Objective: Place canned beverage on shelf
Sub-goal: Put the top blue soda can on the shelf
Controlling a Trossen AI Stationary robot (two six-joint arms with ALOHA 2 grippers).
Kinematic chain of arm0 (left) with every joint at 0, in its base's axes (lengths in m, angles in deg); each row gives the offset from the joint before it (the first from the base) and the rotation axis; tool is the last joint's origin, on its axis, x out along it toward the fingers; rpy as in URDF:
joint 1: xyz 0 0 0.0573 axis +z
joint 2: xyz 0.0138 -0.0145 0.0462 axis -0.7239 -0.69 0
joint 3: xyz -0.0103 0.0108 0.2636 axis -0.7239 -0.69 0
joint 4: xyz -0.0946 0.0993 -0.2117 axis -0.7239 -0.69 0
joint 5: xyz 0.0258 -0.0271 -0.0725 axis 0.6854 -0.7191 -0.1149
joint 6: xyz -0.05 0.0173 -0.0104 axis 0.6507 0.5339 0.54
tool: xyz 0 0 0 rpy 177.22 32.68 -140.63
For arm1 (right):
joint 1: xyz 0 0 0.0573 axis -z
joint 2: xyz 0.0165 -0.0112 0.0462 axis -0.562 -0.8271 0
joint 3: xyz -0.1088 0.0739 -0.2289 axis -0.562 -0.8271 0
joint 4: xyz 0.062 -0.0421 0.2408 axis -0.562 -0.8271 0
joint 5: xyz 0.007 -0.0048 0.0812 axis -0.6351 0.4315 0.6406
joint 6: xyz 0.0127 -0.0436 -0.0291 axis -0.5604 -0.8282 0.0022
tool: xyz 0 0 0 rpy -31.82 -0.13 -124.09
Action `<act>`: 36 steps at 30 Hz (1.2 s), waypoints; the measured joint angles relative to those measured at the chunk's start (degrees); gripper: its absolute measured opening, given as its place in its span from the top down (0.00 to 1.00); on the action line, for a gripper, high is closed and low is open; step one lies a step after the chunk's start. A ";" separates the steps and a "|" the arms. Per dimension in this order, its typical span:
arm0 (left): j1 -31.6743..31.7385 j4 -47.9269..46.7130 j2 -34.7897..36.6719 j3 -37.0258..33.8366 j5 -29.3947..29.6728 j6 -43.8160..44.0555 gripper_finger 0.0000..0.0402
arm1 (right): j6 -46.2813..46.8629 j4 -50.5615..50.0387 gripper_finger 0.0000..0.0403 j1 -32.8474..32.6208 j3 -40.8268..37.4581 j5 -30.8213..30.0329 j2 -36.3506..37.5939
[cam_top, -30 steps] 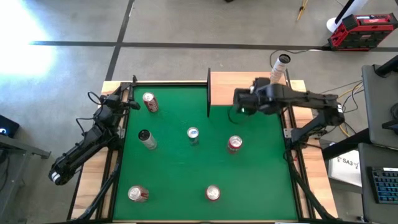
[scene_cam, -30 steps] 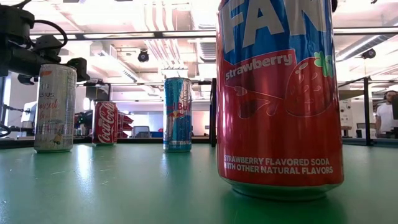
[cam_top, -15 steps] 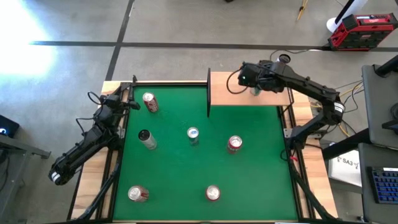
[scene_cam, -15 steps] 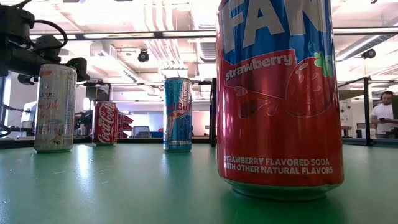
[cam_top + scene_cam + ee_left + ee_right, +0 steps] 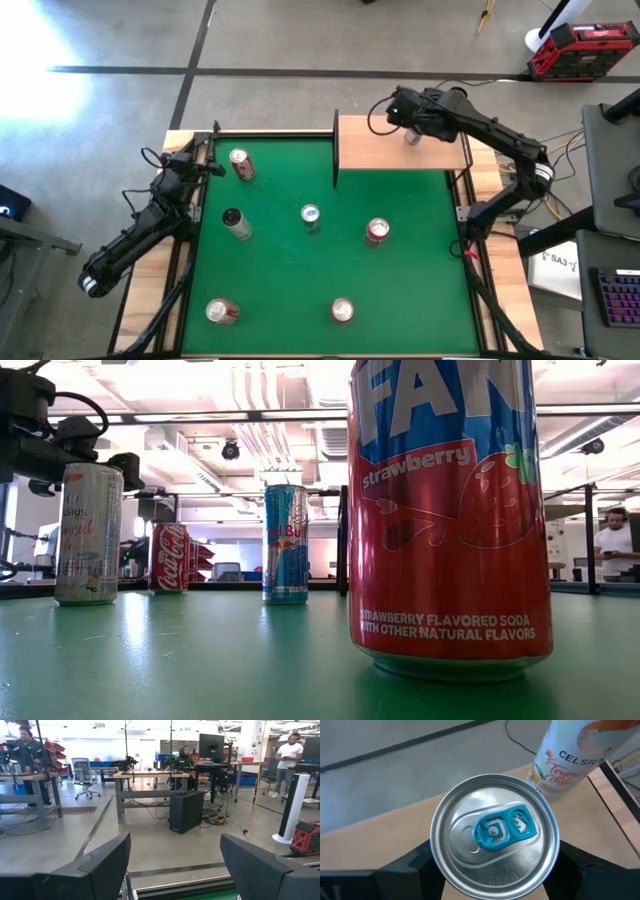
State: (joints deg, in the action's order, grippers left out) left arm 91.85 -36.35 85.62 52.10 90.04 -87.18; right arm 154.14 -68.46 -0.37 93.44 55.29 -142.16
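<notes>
My right gripper [image 5: 411, 128] is over the light tan shelf board [image 5: 380, 150] at the table's far right. It is shut on a silver can with a blue tab [image 5: 494, 834], seen from above in the right wrist view. A white Celsius can [image 5: 455, 98] stands on the shelf's far right corner and also shows in the right wrist view [image 5: 570, 757]. My left gripper [image 5: 175, 865] is open and empty at the table's far left corner [image 5: 207, 158]. My right gripper pinches the silver can's side wall just under the top rim [image 5: 436, 862] between its two fingers, one on each side. The can stands upright over the shelf board. I cannot tell whether its base rests on the board.
Several cans stand on the green felt: a red one [image 5: 240, 163], a dark one [image 5: 236, 224], a blue-topped one [image 5: 310, 216], and red ones [image 5: 377, 231], [image 5: 342, 310], [image 5: 222, 311]. The low view shows a Fanta can [image 5: 450, 510] close up. The shelf's dark edge [image 5: 335, 150] rises beside the felt.
My right gripper has carried the silver can from the green felt beside the shelf toward the table's far edge and over the shelf board, staying shut on it. The can stays upright.
</notes>
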 joint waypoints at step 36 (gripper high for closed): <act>-0.02 0.02 0.00 0.00 0.00 -0.02 0.27 | -0.95 5.88 0.40 8.50 -0.11 0.01 -3.37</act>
State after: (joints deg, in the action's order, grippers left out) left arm 91.83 -36.33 85.62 52.10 90.04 -87.20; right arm 153.20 -62.58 8.13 93.33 55.30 -145.53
